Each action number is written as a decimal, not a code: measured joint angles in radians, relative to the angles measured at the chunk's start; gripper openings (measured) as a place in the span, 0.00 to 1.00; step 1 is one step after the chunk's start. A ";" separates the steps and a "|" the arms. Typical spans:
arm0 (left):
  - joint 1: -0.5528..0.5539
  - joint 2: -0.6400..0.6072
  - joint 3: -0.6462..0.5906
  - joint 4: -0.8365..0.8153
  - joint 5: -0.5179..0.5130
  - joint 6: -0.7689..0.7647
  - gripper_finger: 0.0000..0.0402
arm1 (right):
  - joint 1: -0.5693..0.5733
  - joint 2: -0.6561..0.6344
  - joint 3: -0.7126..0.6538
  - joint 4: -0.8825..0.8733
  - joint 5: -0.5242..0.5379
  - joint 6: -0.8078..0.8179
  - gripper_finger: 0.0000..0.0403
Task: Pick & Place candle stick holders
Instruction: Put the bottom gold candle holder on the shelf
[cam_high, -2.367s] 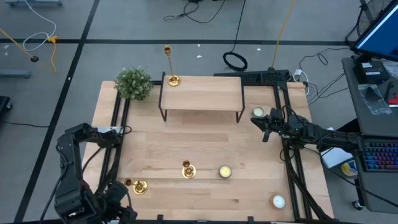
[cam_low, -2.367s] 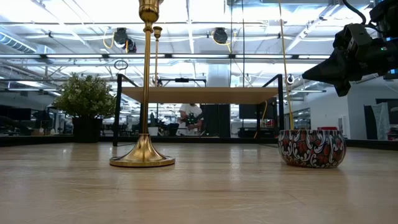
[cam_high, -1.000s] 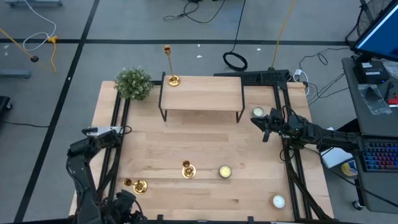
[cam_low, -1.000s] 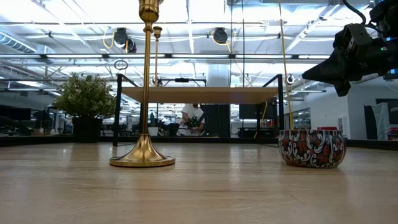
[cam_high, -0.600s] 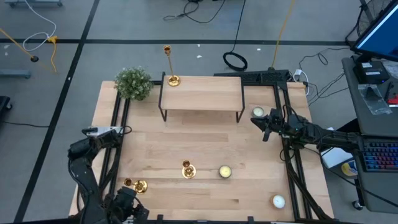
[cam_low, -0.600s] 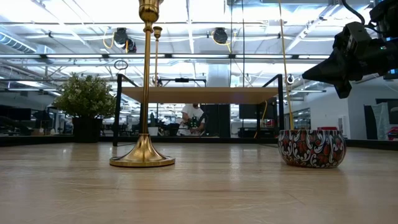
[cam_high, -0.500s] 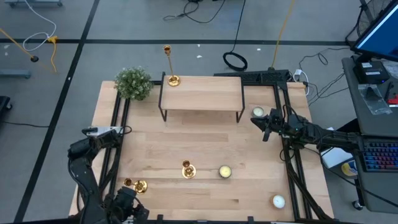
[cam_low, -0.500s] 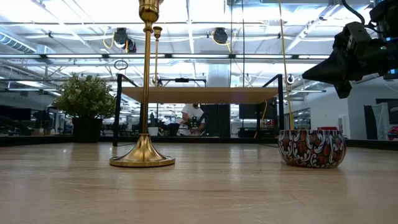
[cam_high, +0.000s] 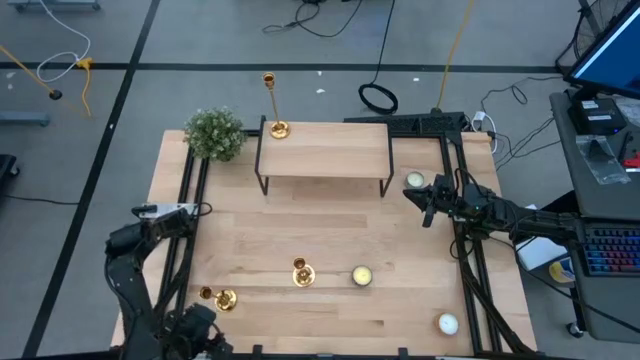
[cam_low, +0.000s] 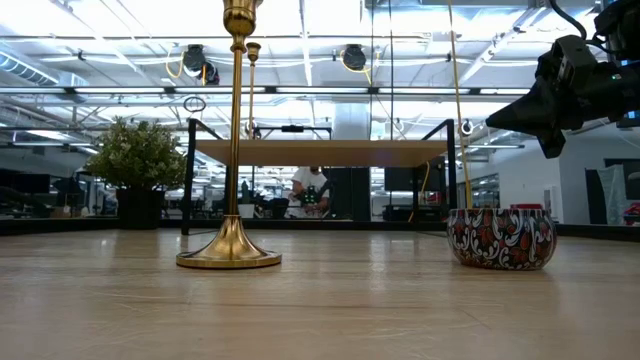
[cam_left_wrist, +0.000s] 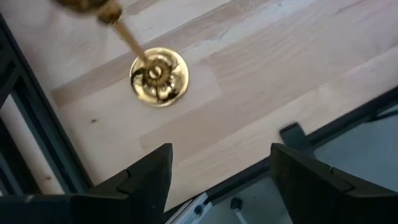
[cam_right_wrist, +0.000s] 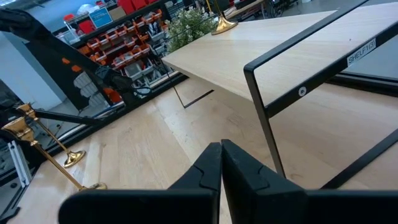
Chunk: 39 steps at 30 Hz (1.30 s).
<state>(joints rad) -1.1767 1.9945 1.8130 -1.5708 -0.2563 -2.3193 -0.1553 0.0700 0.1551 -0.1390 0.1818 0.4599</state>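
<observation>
Though its cup blurs past the frame edge, the candlestick (cam_left_wrist: 158, 76) stands beyond released left jaws (right clenched).

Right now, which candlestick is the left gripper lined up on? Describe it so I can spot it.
Start at the table's near left corner, where the open left gripper hovers. The candlestick there stands alone beside the black side rail; its neighbour is mid-table next to a candle tin.

A small white label (cam_right_wrist: 363, 51) reading "SHELF1(3)" is seen on the black metal frame of the shelf (cam_right_wrist: 292, 93). No other text is legible.
</observation>
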 joint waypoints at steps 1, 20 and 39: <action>-0.010 0.000 0.000 0.000 -0.003 -0.016 0.67 | 0.000 0.000 0.000 0.000 0.000 0.000 0.01; -0.090 0.000 0.000 0.000 -0.169 -0.114 0.67 | 0.000 0.000 0.000 0.000 0.000 0.000 0.01; -0.074 -0.015 -0.073 0.000 -0.165 -0.124 0.67 | 0.000 0.000 0.000 0.000 0.000 0.000 0.01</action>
<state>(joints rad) -1.2512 1.9797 1.7397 -1.5708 -0.4217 -2.4437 -0.1555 0.0700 0.1555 -0.1390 0.1818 0.4599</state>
